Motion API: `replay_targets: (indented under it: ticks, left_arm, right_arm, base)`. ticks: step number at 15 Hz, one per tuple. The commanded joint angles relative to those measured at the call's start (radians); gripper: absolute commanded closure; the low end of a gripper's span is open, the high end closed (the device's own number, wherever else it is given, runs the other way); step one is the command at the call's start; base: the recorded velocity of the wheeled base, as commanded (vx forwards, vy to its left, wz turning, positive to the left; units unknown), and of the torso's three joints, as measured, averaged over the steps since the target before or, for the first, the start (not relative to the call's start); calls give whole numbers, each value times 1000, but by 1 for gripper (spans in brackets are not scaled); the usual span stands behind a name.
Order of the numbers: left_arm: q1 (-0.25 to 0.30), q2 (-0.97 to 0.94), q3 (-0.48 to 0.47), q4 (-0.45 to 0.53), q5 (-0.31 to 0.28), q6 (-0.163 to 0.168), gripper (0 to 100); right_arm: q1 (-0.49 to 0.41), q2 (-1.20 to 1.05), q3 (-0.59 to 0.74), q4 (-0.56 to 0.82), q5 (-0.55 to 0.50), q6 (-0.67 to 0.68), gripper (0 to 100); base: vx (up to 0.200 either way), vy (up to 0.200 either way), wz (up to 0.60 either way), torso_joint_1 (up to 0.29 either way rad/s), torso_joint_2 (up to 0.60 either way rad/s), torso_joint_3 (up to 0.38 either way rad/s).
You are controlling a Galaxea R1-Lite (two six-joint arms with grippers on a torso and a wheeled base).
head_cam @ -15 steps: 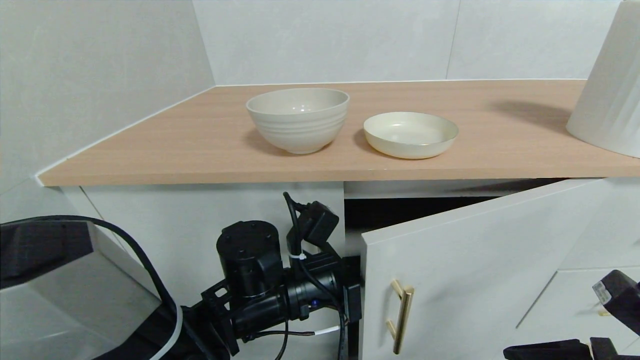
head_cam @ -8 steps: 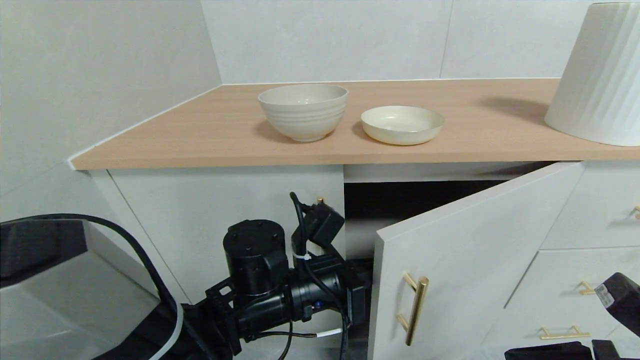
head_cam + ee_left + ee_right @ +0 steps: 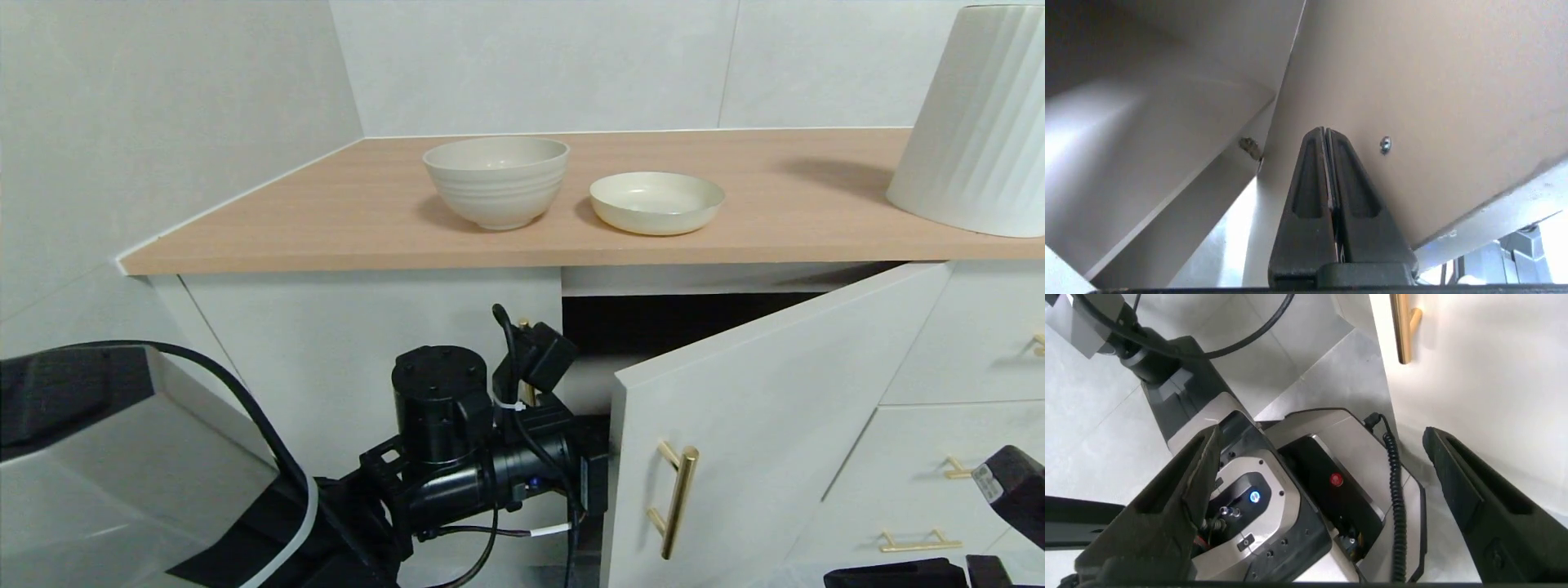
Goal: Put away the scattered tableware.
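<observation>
A ribbed cream bowl and a shallow cream dish stand side by side on the wooden countertop. Below them a white cabinet door with a gold handle hangs partly open. My left arm sits low at the door's free edge, its fingers hidden behind the door. In the left wrist view my left gripper is shut with nothing in it, its tips against the door's inner face. My right gripper is wide open and empty, low beside the cabinet front.
A tall white ribbed shade stands at the countertop's right end. Drawers with gold handles lie right of the open door. Walls close off the left and back. The cabinet opening is dark.
The head view has shifted back and up, so more of the cabinet front shows. My left arm has moved slightly right toward the door's edge.
</observation>
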Motion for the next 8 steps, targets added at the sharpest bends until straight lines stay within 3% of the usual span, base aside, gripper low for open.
replay_targets:
  ticks: [1, 7, 8]
  left_arm:
    - [0, -1, -16, 19, 1, 0, 100]
    - [-18, 2, -85, 117, 38, 0, 100]
    - [-20, 7, -94, 119, 36, 0, 100]
  right_arm:
    - [0, 5, 0, 0, 0, 0, 0]
    - [2, -2, 0, 0, 0, 0, 0]
    - [2, -3, 0, 0, 0, 0, 0]
  base:
    - [0, 0, 0, 0, 0, 0]
    - [-200, 0, 0, 2, 2, 2]
    - [0, 0, 0, 0, 0, 0]
